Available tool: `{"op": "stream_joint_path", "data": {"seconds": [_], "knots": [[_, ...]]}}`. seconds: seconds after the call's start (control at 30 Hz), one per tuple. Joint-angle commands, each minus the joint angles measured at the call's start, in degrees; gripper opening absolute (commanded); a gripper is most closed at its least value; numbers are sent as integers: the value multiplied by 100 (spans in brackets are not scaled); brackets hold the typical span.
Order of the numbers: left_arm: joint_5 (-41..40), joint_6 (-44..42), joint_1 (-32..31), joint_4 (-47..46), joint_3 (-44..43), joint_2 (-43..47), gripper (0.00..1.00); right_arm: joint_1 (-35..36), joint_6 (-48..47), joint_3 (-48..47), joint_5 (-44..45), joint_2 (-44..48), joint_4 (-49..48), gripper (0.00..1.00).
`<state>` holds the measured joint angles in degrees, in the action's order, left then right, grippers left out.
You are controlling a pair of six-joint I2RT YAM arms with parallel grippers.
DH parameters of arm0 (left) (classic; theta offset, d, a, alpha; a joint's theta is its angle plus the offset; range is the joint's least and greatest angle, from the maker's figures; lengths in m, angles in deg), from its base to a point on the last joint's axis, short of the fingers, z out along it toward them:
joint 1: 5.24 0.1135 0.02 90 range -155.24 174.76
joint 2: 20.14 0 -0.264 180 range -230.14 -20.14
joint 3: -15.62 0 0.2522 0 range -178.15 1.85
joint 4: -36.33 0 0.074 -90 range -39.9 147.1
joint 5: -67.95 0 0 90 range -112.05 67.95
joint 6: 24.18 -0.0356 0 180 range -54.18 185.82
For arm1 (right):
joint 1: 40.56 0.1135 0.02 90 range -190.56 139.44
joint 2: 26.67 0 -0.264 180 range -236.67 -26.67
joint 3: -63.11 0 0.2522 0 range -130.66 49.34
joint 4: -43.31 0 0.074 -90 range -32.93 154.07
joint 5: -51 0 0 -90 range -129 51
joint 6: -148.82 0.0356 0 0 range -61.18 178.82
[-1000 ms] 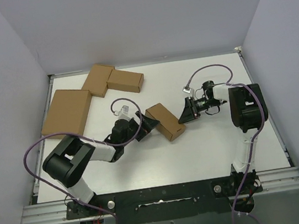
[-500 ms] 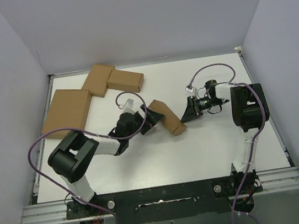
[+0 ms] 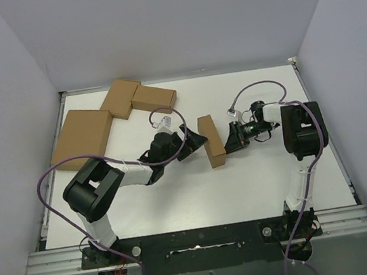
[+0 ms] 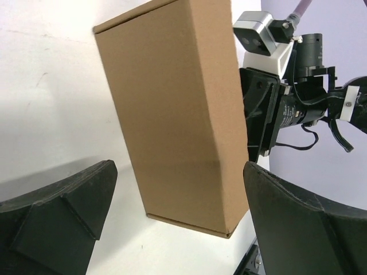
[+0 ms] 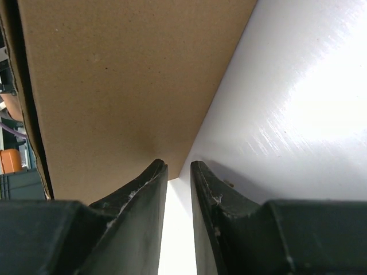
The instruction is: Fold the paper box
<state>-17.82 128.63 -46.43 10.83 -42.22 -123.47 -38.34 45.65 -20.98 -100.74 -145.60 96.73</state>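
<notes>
Overhead, left-wrist and right-wrist views of a two-arm station. The paper box (image 3: 211, 140), here a small closed rectangular carton of plain brown cardboard, lies on the white desk (image 3: 258, 182) near its middle, long axis running roughly away from the arm bases. It sits between the two end effectors.

The left end effector (image 3: 193, 145) is just beside the box's left long side. Its fingers (image 4: 57, 220) are spread wide apart and hold nothing. In the left-wrist view the box (image 4: 172, 114) fills the space ahead of the two tips. Contact cannot be determined.

The right end effector (image 3: 233, 137) is at the box's right long side. In its own wrist view its fingers (image 5: 143, 195) are nearly together, separated by a narrow slit with only desk showing through it. The tips meet the line where the box wall (image 5: 114, 86) joins the desk. Whether they press on the cardboard cannot be determined.

At the far left of the desk lie a larger flat carton (image 3: 82, 136) and a pair of small cartons (image 3: 138, 98) touching at a corner, well apart from the box.
</notes>
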Motion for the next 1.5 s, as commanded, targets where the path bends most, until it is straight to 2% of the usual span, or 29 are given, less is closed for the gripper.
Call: {"op": "stream_joint_path", "data": {"seconds": [0.0, 0.17, 0.4, 0.63, 0.77, 0.97, 1.23, 1.47], "knots": [[-142, -469, -127, 88, -455, -7, 92, 15, -174, -209, -163, 112, 123, 25], [-287, -914, -196, 434, -593, 156, 87, -23, -401, -322, -65, 342, 288, 27], [-667, -1515, -196, 1032, -609, 595, 70, -141, -508, -208, 230, 1184, 153, 31], [-719, -1900, -201, 1077, -433, 983, 67, -161, -197, -26, -415, 1620, -245, 60], [-563, -2084, -203, 888, -232, 1183, 66, -59, 298, -162, -826, 1310, -511, 64], [-428, -2239, -205, 675, 163, 1395, 67, 210, 719, -531, -914, 896, -649, 62], [-305, -2290, -204, 410, 518, 1581, 71, 83, 868, -606, -1016, 458, -577, 39], [-211, -2335, -190, 240, 703, 1656, 71, -162, 631, -514, -936, 335, -299, 29]]}}
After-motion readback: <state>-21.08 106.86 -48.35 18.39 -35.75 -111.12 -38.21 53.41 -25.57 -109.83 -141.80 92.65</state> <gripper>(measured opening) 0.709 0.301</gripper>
